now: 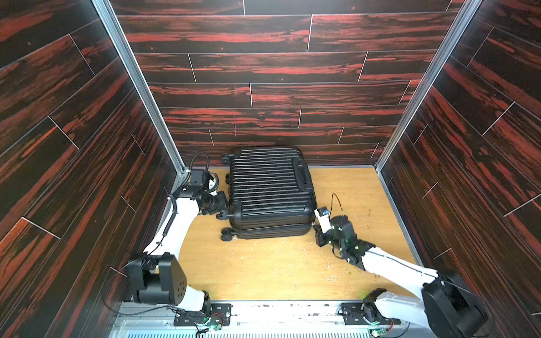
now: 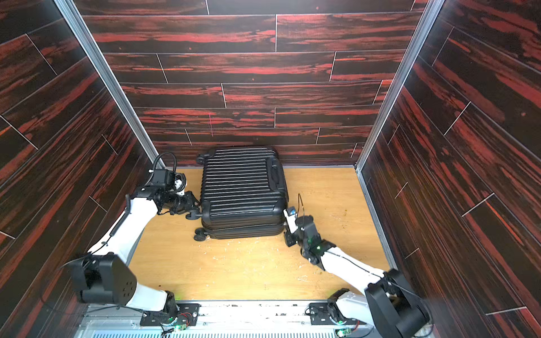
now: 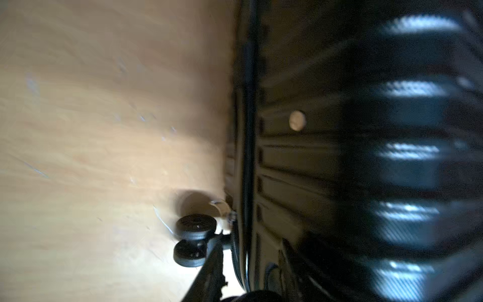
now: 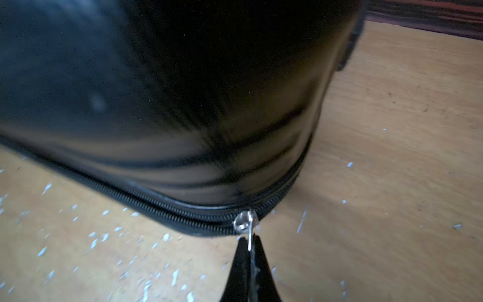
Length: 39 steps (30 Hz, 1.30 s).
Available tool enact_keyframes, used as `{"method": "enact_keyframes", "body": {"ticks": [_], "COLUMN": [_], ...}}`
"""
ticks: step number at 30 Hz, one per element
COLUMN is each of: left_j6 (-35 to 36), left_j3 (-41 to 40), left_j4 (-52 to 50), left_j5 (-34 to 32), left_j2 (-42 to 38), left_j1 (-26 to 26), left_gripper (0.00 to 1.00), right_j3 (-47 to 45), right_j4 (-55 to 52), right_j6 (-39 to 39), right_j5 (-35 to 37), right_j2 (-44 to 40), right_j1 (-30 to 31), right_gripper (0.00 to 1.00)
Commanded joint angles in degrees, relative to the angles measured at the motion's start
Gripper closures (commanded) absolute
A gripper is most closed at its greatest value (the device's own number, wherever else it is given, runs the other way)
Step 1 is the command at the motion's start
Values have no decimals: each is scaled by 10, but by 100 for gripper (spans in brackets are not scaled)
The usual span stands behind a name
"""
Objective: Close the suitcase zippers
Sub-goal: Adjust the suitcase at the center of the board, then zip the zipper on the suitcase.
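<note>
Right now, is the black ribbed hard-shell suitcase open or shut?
Shut: the suitcase lies with shells stacked, rims meeting, in both top views. Zipper extent: cannot tell.

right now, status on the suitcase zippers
Right gripper shut on zipper pull, near corner of suitcase. Left gripper at wheel end, jaws unclear. No obstruction seen.

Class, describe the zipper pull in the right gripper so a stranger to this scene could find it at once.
Start at the black ribbed suitcase on the wooden table. Follow its zipper track to the rounded corner by the right gripper. The pull is the small silvery tab pinched in the shut jaws, the one bright spot on the seam.
</note>
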Motion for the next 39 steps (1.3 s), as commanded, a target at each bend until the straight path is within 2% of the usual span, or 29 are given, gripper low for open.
{"method": "enact_keyframes", "body": {"ticks": [1,4,6,8,10,14,16,19,22,30,39], "left_j6": [142,147,148,150,182,279,371,484,565,647,665], "left_j3": [-33,-27,-17,-2,6,-44,-69,-76,-62,-17,-38], "left_j4": [-123,-132,-128,-118,-95,13,21,-21,-94,-187,-151], "left_j5": [31,-2,-61,-154,-195,-151,-64,34,94,116,69], "left_j2": [-36,-63,-81,-103,-127,-202,-234,-246,-228,-132,-111], "left_j1": [-26,-26,-26,-26,-26,-26,-26,-27,-26,-26,-27], "left_gripper": [63,58,54,46,45,44,35,25,18,17,19], "right_j3": [30,43,55,66,69,68,68,68,68,71,72], "right_j4": [48,61,60,54,54,55,55,55,54,47,47], "right_j6": [-15,-14,-16,-20,-21,-18,-18,-18,-16,-18,-16], "right_j5": [-9,-28,-37,-43,-46,-48,-50,-53,-54,-55,-60], "right_j2": [44,70,82,93,98,99,101,103,103,98,97], "right_j1": [-31,-51,-58,-61,-61,-62,-62,-62,-62,-62,-62], "right_gripper": [100,100,100,100,100,100,100,100,100,100,100]}}
